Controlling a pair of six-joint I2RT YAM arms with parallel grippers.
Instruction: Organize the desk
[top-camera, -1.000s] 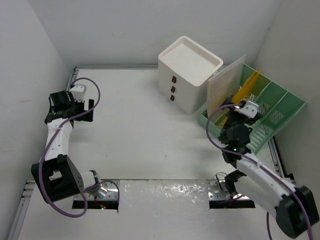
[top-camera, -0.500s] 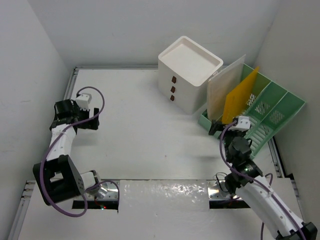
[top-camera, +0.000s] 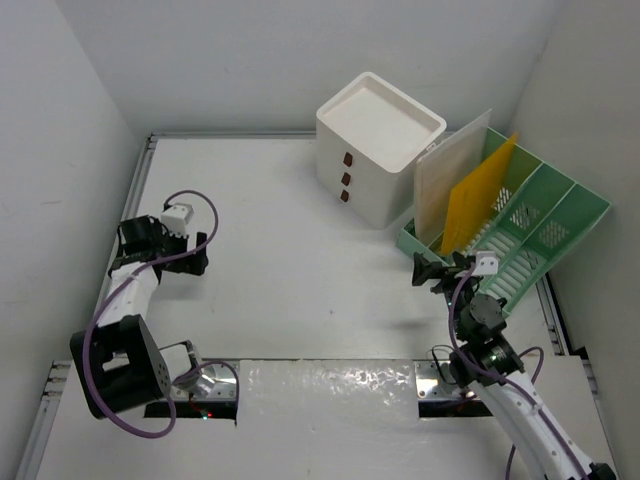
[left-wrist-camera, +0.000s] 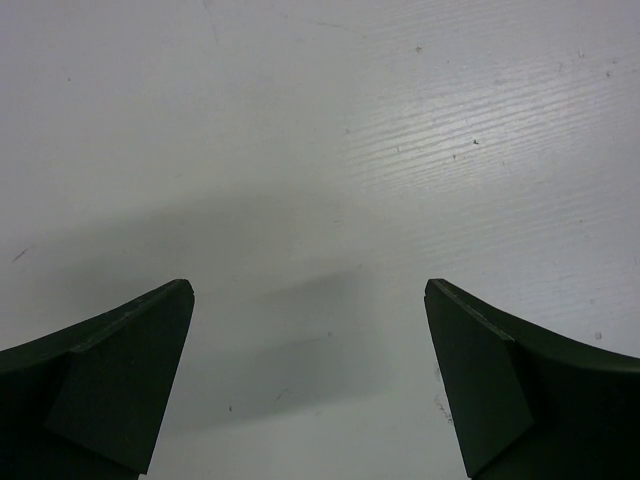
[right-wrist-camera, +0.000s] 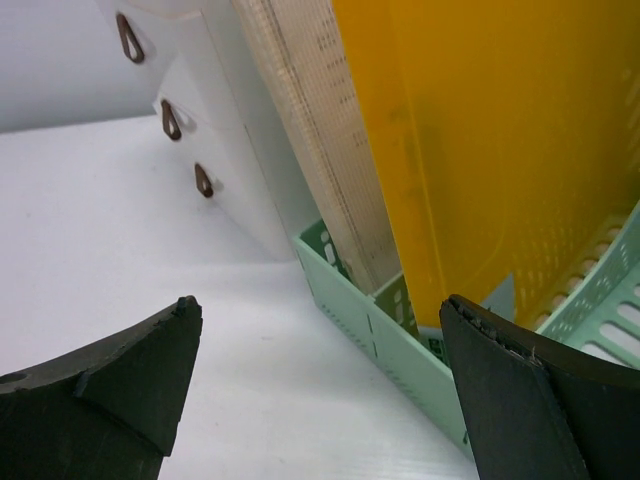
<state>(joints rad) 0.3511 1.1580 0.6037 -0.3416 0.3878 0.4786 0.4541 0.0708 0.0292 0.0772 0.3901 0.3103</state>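
The desk (top-camera: 290, 250) is a white tabletop with grey rail edges. My left gripper (top-camera: 197, 254) is open and empty, low over bare desk at the left; the left wrist view shows only white surface (left-wrist-camera: 320, 180) between its fingers (left-wrist-camera: 120, 370). My right gripper (top-camera: 428, 272) is open and empty, just in front of the near left corner of a green file rack (top-camera: 540, 235). The right wrist view shows the rack's green wall (right-wrist-camera: 400, 335) between its fingers (right-wrist-camera: 510, 390). A yellow folder (top-camera: 475, 195) and a translucent white folder (top-camera: 445, 180) stand in the rack.
A white three-drawer cube box (top-camera: 380, 145) stands at the back, touching the rack's left side; its drawer pulls show in the right wrist view (right-wrist-camera: 180, 120). White walls close in the desk on the left, back and right.
My right gripper drew back toward the near edge. My left gripper moved nearer and slightly right over the desk.
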